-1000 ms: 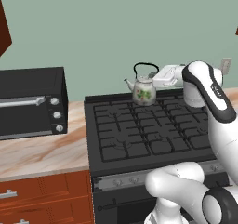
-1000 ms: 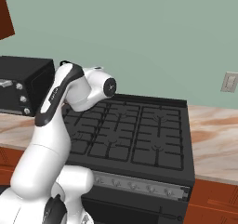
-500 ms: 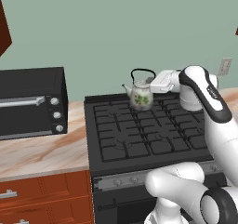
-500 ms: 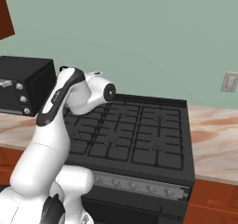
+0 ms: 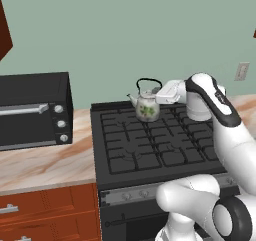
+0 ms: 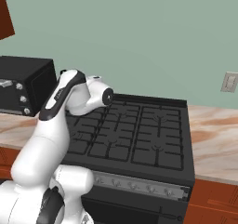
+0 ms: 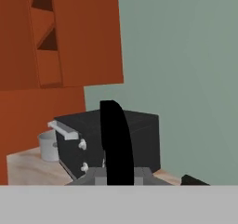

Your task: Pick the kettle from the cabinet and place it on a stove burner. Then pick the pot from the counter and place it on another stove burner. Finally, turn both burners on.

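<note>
Cream kettle, left base view: the kettle is hanging off the gripper by its thin black handle, over the back-left part of the stove burners. Pretty sure its bottom is just above the grate, not sitting on it, but it's close enough that I can't swear to it.

What changed, left base view: 1 second ago the kettle was further right along the back of the range, so it's been carried left a fair bit, and it looks a touch lower too. The arm's wrist swung left with it.

Right base view: the white arm is bent over the left side of the range and blocks the kettle from this side. Compared with 1 second ago the wrist has moved lower. Burners on the right half are bare.

Hand view: a black arched strip runs straight up the middle, that's the kettle handle pinched right at the fingers. Beyond it, the black toaster oven, the pot waiting on the counter beside it, and the cabinet up top.

Claw: clamped fully closed on the kettle handle, nothing else in it.

What it means: my guess is step 1 is nearly done, just lower and let go. Pot, second burner and both knobs are all to come.
</note>
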{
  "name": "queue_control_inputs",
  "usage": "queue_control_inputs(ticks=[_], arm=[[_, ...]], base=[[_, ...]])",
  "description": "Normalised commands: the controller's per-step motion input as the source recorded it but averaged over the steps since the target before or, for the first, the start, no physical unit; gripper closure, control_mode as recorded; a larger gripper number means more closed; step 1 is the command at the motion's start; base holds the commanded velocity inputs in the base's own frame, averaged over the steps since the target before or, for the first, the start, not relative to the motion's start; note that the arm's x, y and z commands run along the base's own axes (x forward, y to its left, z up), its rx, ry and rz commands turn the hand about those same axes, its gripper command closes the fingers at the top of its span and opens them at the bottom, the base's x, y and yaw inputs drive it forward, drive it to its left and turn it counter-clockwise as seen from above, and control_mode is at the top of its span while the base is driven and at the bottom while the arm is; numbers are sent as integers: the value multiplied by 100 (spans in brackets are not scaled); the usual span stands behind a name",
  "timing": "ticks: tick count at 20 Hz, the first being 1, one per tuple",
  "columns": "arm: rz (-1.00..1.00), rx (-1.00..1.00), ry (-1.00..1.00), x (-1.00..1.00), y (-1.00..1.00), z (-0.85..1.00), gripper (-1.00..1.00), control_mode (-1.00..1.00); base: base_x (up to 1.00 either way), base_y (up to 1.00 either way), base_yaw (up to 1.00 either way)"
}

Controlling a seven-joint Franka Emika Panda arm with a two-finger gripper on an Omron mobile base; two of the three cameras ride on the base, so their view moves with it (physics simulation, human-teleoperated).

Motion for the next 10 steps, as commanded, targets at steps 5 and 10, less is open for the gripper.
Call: queue_control_inputs(ticks=[5,10], arm=[[0,2,0,20,6,-16,100,-100],[0,1,0,17,5,-16,100,-100]], base=[[0,0,0],[0,0,0]])
